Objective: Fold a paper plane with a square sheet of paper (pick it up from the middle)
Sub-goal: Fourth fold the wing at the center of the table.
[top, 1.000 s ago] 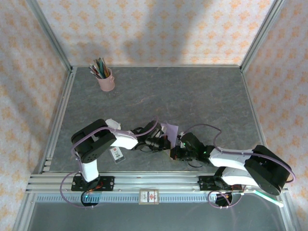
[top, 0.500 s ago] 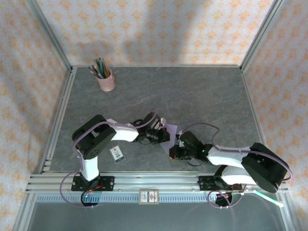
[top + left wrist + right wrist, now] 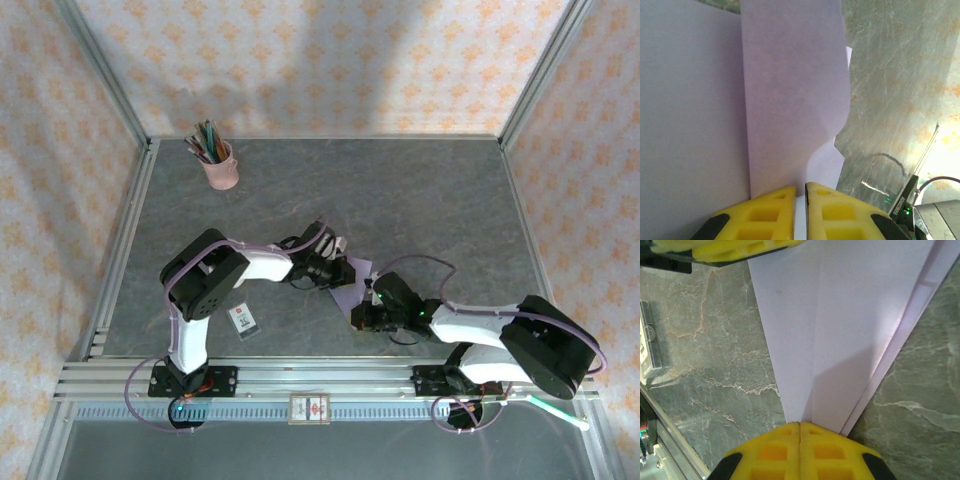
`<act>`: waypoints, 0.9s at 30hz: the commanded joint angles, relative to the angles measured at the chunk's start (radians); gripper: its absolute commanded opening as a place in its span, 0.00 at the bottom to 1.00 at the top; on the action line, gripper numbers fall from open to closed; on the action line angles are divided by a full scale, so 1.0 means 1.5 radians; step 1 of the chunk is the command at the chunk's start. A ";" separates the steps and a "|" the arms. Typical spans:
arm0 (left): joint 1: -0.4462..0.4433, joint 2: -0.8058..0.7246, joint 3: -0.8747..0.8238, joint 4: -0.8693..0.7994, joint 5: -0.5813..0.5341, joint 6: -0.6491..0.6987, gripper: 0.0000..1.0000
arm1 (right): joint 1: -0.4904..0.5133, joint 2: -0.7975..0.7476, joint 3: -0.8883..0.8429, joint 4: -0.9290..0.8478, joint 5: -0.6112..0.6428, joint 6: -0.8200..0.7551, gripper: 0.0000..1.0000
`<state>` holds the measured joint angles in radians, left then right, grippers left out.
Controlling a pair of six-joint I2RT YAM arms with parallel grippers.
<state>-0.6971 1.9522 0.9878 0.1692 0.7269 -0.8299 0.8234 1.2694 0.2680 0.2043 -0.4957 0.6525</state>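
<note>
My right pincer [image 3: 800, 426] is clamped shut on the narrow near tip of the lavender paper plane [image 3: 840, 315]. The plane lies mid-counter [image 3: 420, 200] between both arms, which hide most of it from above. My left pincer [image 3: 801, 189] shows a hairline slit at the paper's edge, and I cannot tell whether it grips. The white card [image 3: 242, 318] to the left carries dark print too small to read.

Top camera looks down from 6 o'clock over the whole table [image 3: 420, 200]. Both wrist cameras sit very close, apparently opposed, sharing the paper [image 3: 855, 315].
</note>
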 commanded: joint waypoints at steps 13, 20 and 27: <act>0.072 0.066 0.094 -0.051 -0.025 0.066 0.22 | 0.000 0.043 -0.047 -0.132 0.040 -0.007 0.00; 0.090 0.099 0.160 -0.107 -0.032 0.100 0.23 | 0.000 0.046 -0.047 -0.131 0.039 -0.008 0.00; 0.114 0.132 0.230 -0.150 -0.046 0.127 0.24 | 0.000 0.046 -0.046 -0.132 0.040 -0.007 0.00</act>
<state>-0.5640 2.1128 1.2888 -0.0162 0.7601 -0.6964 0.8234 1.2774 0.2668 0.2222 -0.4950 0.6529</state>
